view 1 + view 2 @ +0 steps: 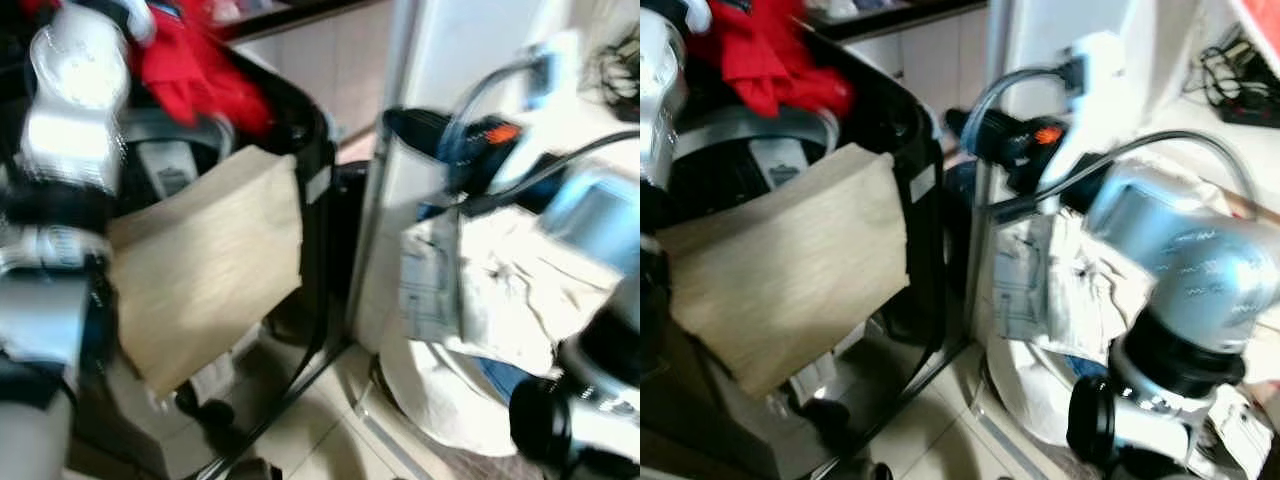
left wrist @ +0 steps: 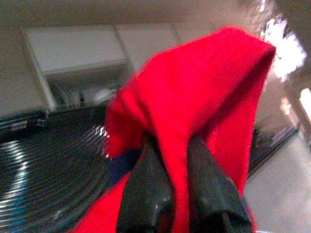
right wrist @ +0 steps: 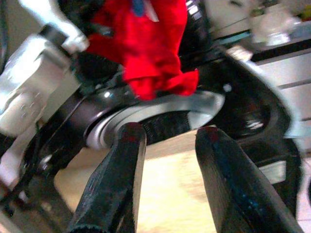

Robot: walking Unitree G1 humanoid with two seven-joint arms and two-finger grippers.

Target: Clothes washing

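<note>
At the upper left of the head view, the left gripper (image 2: 177, 194) has its fingers (image 2: 146, 194) clenched on a red garment (image 1: 195, 70), which drapes over them and hangs above the dark washing machine (image 1: 300, 130); the silver left arm (image 1: 70, 110) is raised beside it. A tan cloth (image 1: 210, 260) hangs down the machine's front. At upper right, the right gripper (image 3: 165, 179) points toward the drum (image 3: 160, 114) with fingers (image 3: 116, 184) spread, holding nothing, beside a white laundry bag (image 1: 480, 300).

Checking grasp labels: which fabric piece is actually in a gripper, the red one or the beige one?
The red garment: the left gripper pinches it above the washer drum. The beige cloth just drapes over the washer's front, ungripped.
</note>
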